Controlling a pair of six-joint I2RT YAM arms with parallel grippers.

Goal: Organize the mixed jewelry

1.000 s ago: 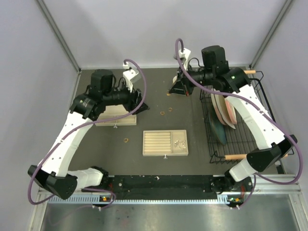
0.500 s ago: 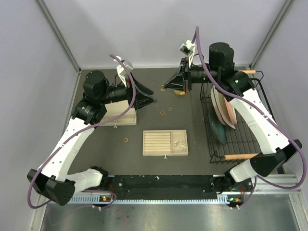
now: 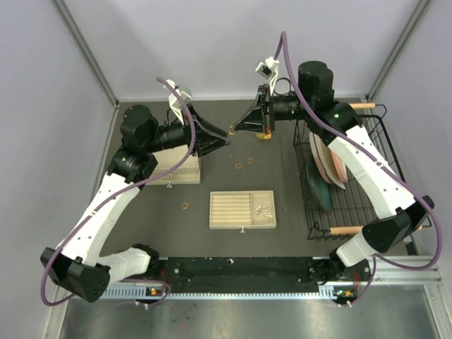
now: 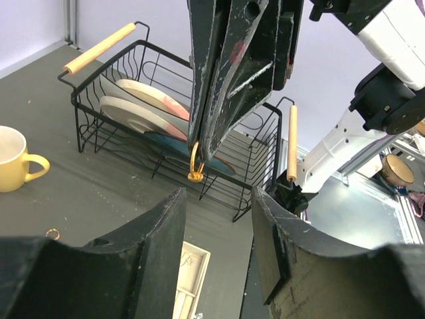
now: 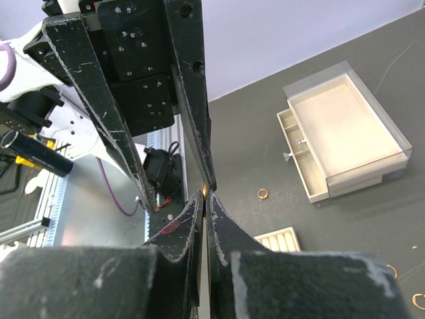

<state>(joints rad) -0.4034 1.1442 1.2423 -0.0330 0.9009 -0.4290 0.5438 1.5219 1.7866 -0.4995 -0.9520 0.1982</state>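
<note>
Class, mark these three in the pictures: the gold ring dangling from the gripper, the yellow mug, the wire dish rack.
gold ring [image 4: 194, 175]: left wrist view, its lower end.
yellow mug [image 4: 10, 178]: left wrist view, its outer wall.
dish rack [image 4: 99, 48]: left wrist view, its left wooden handle.

Yellow mug [image 4: 13, 163] cut by left edge, ring [image 4: 194, 177] top hidden between jaws
</note>
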